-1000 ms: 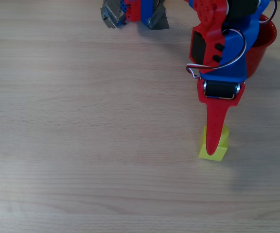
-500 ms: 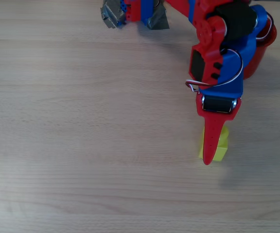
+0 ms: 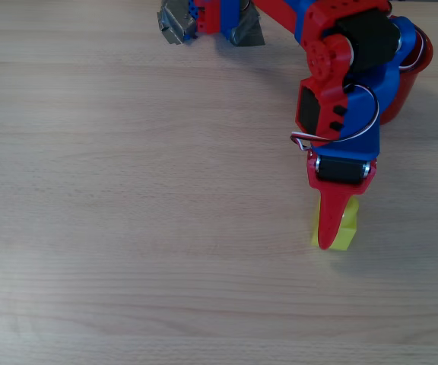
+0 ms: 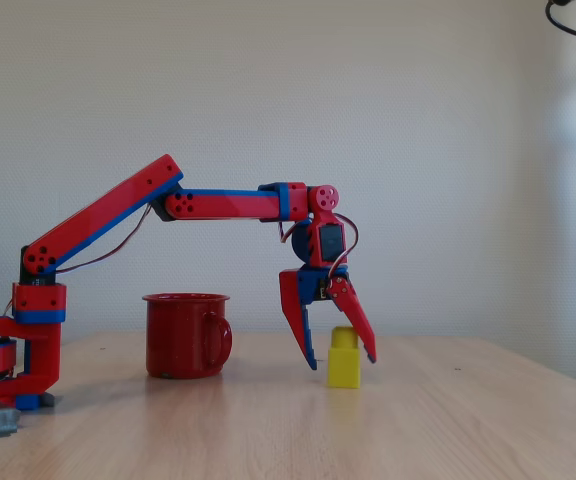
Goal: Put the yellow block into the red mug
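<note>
The yellow block (image 4: pixel 344 361) stood on the wooden table (image 4: pixel 448 420), stud up, its long axis vertical in the fixed view, taller than it was wide. In the overhead view the block (image 3: pixel 341 235) sat right of centre and towards the near part of the table (image 3: pixel 128 190), its square sides only slightly skewed against the wood grain, and half of it hidden under a red finger.

The gripper (image 4: pixel 342 350) hung over it, tips pointing down, one finger (image 4: pixel 298 325) left of the block and one (image 4: pixel 358 320) right of it in the fixed view. The jaws were parted wider than the block, straddling it; the left tip stood clear of it, and whether the right one touched could not be told. Nothing was gripped. The tips sat just above the tabletop.

The arm's upper link rose from its base at the left, the forearm ran level, and the wrist bent straight down.

From above, the gripper (image 3: pixel 330 232) looked like a single red blade across the block, so the gap between the jaws was lost. The red mug (image 3: pixel 409 72) was largely covered by the arm there; the fixed view showed the mug (image 4: pixel 186 335) whole, upright, handle to the right, standing well left of the block.
</note>
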